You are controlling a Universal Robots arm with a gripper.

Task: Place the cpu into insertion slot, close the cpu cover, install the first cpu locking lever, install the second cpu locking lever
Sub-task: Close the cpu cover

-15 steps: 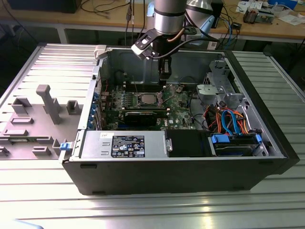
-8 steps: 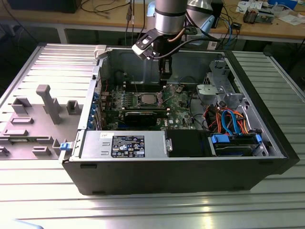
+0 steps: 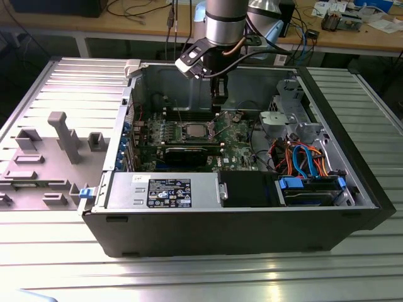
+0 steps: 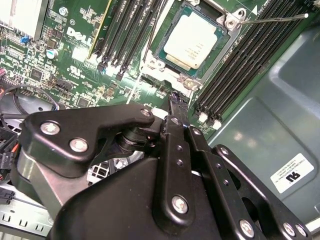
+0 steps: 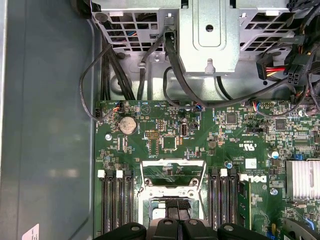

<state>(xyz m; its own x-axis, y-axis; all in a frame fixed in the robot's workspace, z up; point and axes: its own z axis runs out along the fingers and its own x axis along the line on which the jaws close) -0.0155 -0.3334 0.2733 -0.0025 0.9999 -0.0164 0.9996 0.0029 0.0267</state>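
Silver-grey square cpu (image 4: 192,40) lies flat — seated in the insertion slot (image 4: 222,45).

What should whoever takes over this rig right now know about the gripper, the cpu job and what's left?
The gripper looks shut and empty, low beside the insertion slot, near the foot of the cpu cover.
The cpu sits in the slot, silver top up: done.
The cpu cover appears raised; the green board shows through its window in the first wrist view. Not closed.
One thin locking lever juts free beside the slot; none looks latched.
Left: cover, both levers.
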